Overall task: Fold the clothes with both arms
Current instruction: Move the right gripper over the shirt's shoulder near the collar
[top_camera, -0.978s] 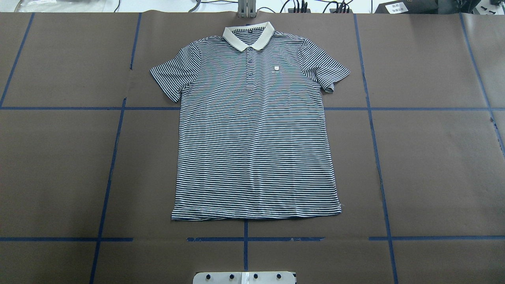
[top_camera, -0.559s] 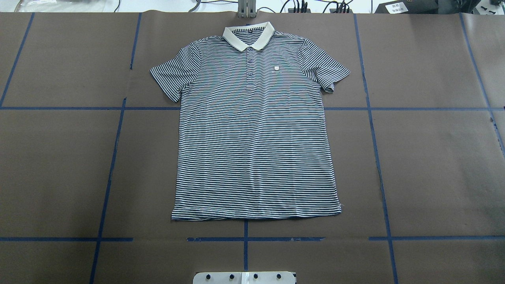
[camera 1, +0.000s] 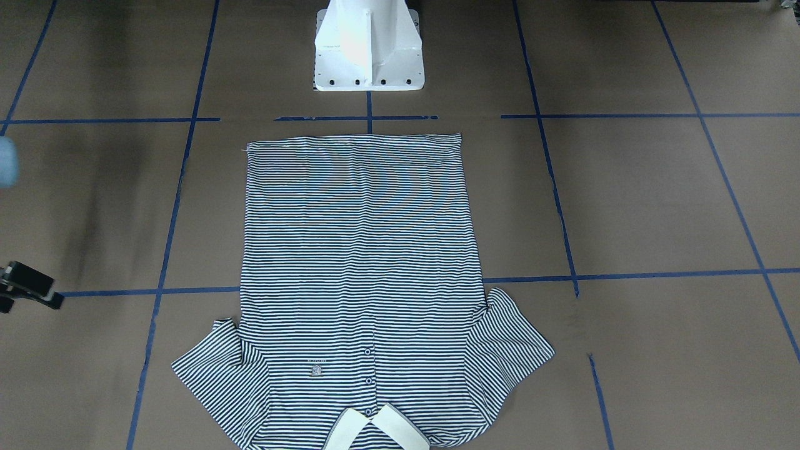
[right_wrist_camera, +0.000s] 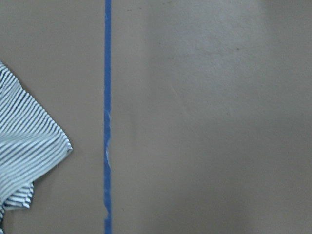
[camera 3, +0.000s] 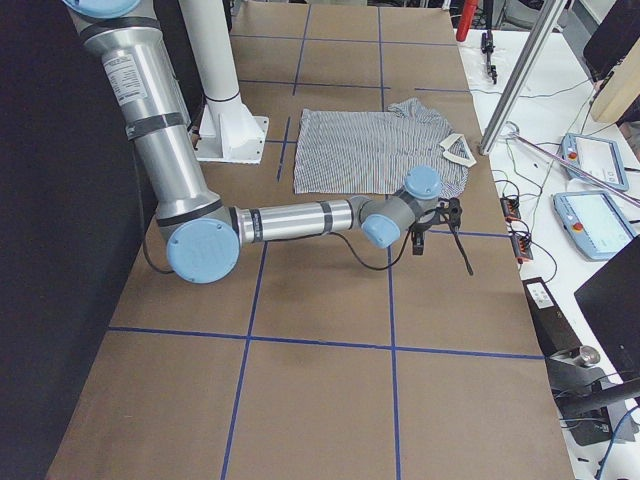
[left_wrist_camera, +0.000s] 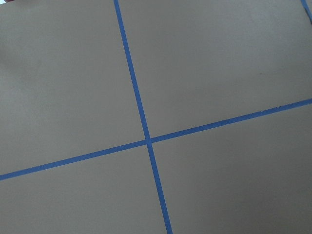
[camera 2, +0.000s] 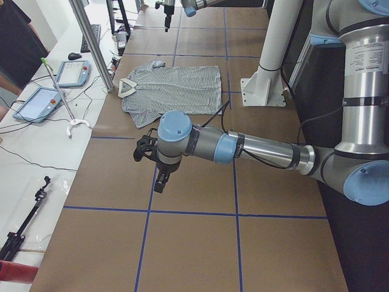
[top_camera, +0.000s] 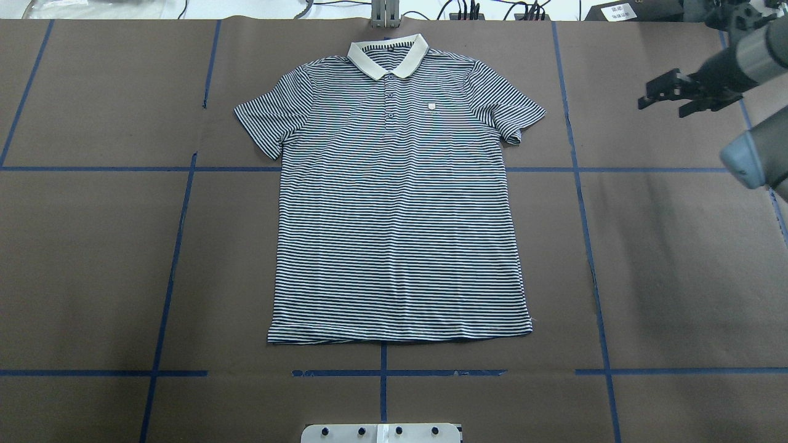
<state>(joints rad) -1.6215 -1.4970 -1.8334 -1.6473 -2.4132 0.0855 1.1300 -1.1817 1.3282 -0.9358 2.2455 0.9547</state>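
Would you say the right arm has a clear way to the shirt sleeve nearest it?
Probably yes. The right hand hovers above the table beside that sleeve of the polo shirt. Only a flat blue tape line shows between them, so the path looks free.

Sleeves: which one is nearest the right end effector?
The sleeve on the chest-logo side, at the overhead view's right. The right end effector hovers over the table beyond it; the other sleeve lies on the far side of the shirt.
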